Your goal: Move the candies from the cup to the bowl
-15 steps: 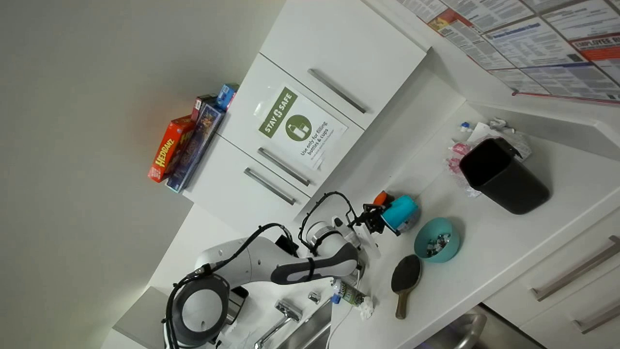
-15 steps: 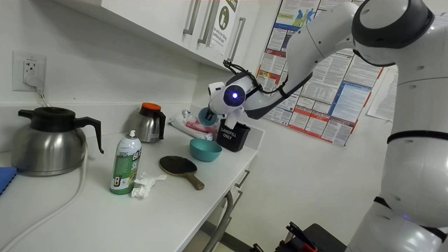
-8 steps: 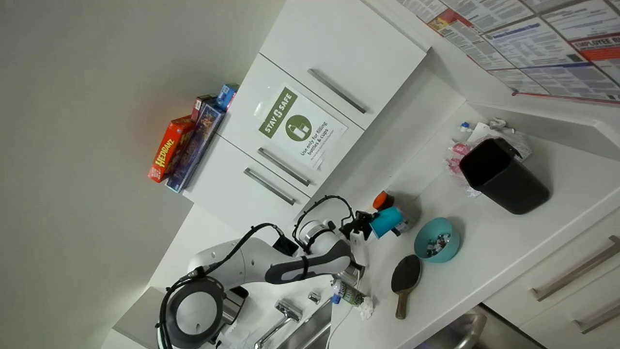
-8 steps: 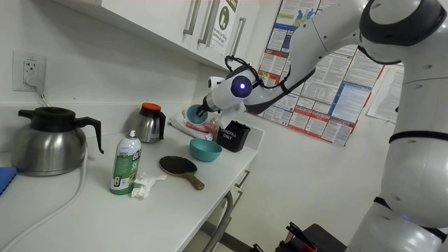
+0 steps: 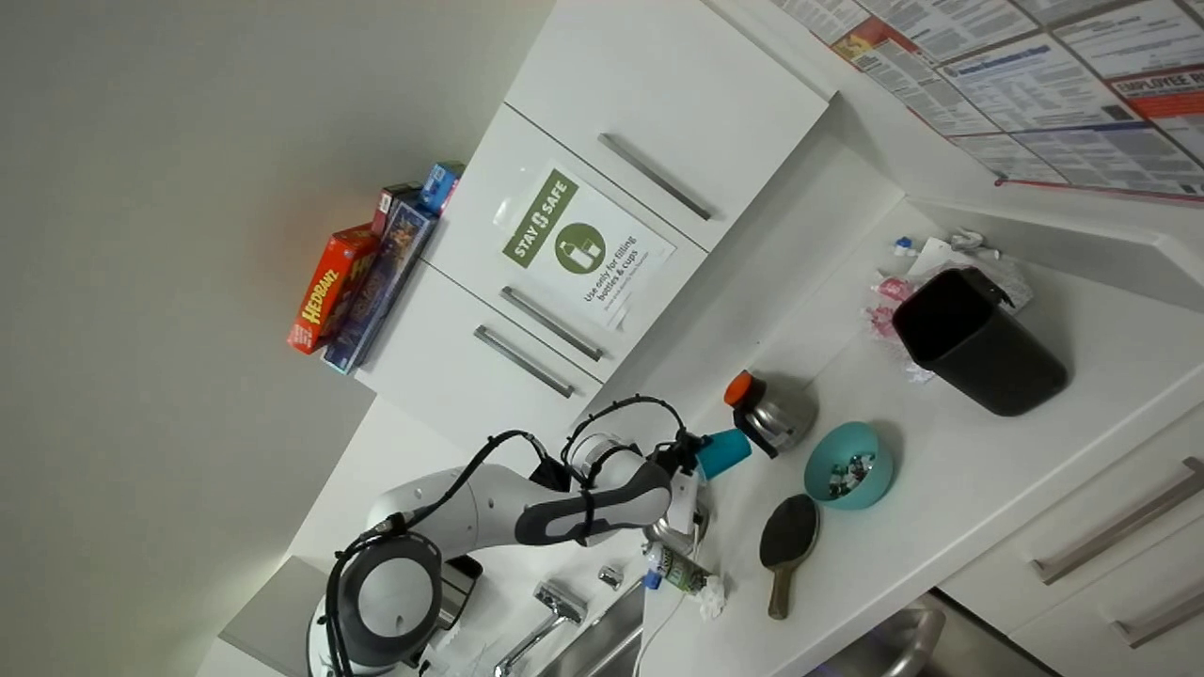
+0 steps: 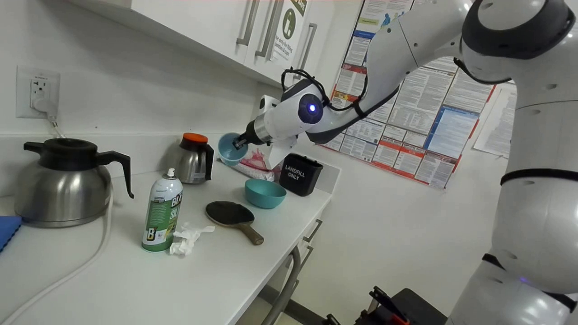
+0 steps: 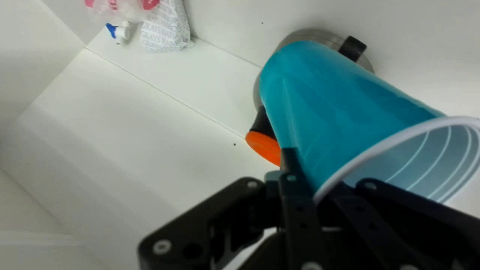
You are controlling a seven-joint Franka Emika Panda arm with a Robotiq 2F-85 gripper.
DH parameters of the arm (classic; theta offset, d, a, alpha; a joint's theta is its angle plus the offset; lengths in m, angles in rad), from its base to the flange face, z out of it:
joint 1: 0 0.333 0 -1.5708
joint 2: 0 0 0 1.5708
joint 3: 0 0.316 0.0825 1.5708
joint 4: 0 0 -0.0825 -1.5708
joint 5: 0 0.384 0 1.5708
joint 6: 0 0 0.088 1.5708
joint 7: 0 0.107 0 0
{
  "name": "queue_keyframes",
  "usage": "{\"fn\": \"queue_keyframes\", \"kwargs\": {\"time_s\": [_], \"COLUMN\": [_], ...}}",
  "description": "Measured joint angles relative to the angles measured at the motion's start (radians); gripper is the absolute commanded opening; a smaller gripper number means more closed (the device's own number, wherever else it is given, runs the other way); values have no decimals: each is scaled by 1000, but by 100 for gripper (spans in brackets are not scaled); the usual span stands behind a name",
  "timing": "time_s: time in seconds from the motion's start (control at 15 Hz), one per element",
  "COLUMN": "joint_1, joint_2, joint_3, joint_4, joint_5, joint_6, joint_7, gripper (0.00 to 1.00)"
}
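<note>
Though aslant, cup (image 7: 341, 97) seemingly in tool (image 7: 317, 180).

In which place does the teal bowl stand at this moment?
In an exterior view, the teal bowl stands on the white counter, just left of the black landfill bin and beyond the table-tennis paddle.

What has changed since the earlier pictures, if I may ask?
The gripper has carried the blue cup leftward in both exterior views, away from the teal bowl; an exterior view now shows more of the orange-lidded carafe. It has not let go. The bowl, its candies and the paddle stayed put.
</note>
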Motion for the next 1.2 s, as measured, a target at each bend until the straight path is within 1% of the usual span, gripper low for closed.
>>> {"fn": "queue_keyframes", "kwargs": {"time_s": [0.33, 0.67, 0.93, 1.2], "joint_1": [-7, -43, -63, -63], "joint_2": [32, 71, 105, 129], "joint_3": [36, 88, 95, 75], "joint_4": [51, 110, 132, 133], "joint_5": [-50, -98, -96, -81], "joint_6": [112, 221, 323, 401], "joint_7": [117, 217, 219, 216], "gripper": [1, 1, 1, 1]}}
